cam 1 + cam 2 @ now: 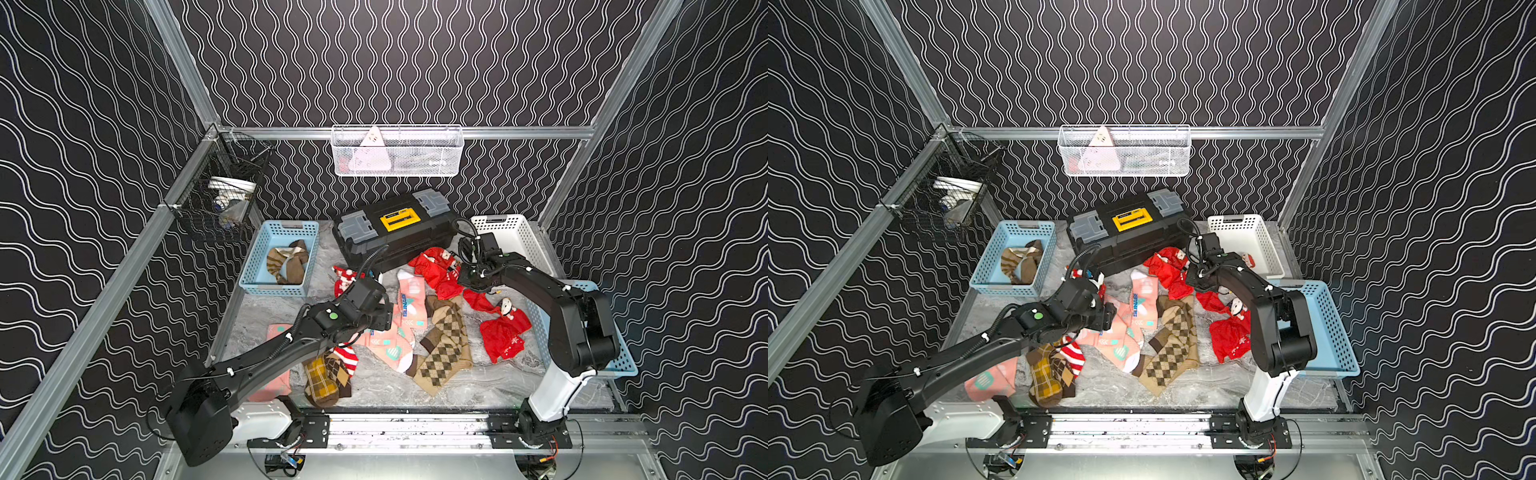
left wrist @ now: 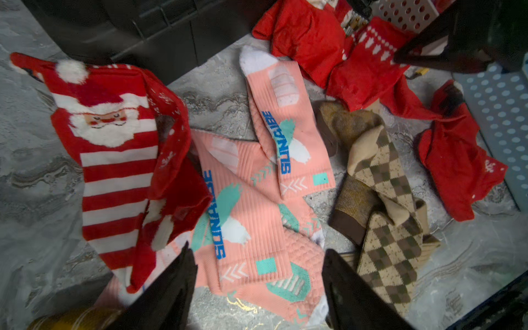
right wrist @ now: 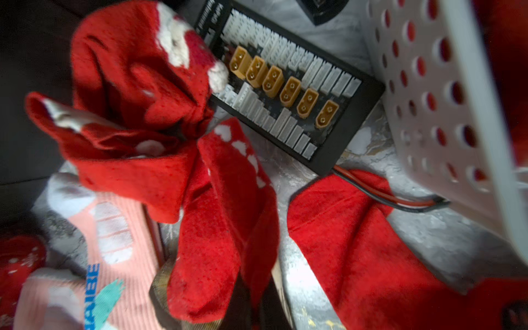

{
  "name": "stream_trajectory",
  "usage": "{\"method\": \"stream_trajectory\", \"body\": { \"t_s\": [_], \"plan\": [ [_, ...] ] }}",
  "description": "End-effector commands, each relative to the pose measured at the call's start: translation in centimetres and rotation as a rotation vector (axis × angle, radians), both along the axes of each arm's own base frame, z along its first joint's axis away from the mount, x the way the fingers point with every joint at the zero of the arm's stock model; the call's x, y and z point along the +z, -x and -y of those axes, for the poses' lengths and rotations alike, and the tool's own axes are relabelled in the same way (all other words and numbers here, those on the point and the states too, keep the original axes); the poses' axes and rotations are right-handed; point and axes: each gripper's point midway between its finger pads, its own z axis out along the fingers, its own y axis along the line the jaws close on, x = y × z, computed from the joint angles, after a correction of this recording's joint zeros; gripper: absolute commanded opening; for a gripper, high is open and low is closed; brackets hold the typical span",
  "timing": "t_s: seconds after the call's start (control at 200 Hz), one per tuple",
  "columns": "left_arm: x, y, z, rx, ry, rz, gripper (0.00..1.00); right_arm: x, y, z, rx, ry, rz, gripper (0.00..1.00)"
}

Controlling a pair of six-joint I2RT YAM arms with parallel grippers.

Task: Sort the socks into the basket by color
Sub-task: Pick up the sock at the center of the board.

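**Sock-sorting cell, read left to right.** At far left, a blue basket (image 1: 248,286) on the grey marbled bench (image 1: 382,388) holds brown striped socks (image 1: 286,264). The left fingers (image 2: 257,253) stand wide apart and hold nothing. They are poised over the salmon-pink socks (image 2: 257,205), which lie crossed at mid-bench; whether the tips touch the fabric cannot be told. Left of that pair lies a red-white striped Santa sock (image 2: 114,171). Nearer the front edge, a mustard plaid sock (image 1: 320,380) lies partly under the left arm. Right of the pink pair, and overlapping it, are tan-brown argyle socks (image 1: 446,351). A black toolbox (image 1: 395,239) with a yellow centre panel stands behind the heap.

Right of centre, the right fingers (image 3: 213,297) are closed on a red sock (image 3: 217,214), with its fabric bunched between them. Another red sock (image 1: 505,336) lies on the bench near the right arm. A black connector board (image 3: 285,94) with yellow plugs lies just beside a white basket (image 1: 536,245), and red shows through the basket's holes. At far right, a second blue basket (image 1: 623,365) is partly hidden by the right arm.
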Motion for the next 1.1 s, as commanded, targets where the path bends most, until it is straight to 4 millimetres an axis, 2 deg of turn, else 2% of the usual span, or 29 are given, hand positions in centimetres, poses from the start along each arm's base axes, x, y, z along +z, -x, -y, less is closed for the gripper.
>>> {"method": "stream_trajectory", "body": {
  "t_s": [0.0, 0.17, 0.37, 0.681, 0.696, 0.746, 0.981, 1.096],
  "plan": [
    [0.3, -0.1, 0.5, 0.011, -0.016, 0.027, 0.75, 1.1, 0.7, 0.4, 0.0, 0.018, 0.007, 0.0],
    [-0.4, 0.1, 1.5, -0.014, -0.022, 0.019, 0.75, 2.5, 1.5, 0.4, 0.008, 0.003, 0.024, 0.0],
    [0.0, 0.4, 2.1, -0.03, -0.007, 0.038, 0.75, 3.6, 2.5, 0.0, 0.022, -0.027, 0.042, 0.0],
    [0.5, 0.4, 2.5, -0.048, -0.012, 0.068, 0.75, 1.9, 4.7, -0.6, 0.031, -0.07, -0.012, 0.0],
    [0.6, 0.4, 2.5, -0.047, -0.011, 0.072, 0.75, 0.9, 5.5, -0.5, 0.031, -0.065, -0.039, 0.0],
    [0.6, 0.5, 2.5, -0.051, -0.007, 0.077, 0.75, 0.2, 6.0, -0.5, 0.032, -0.065, -0.056, 0.0],
    [0.1, 0.8, 2.6, -0.058, -0.014, 0.068, 0.75, -1.0, 6.7, -0.7, 0.039, -0.073, -0.086, 0.0],
    [0.0, 0.8, 2.7, -0.06, -0.017, 0.067, 0.75, -1.4, 6.7, -0.8, 0.037, -0.074, -0.092, 0.08]
  ]
}}
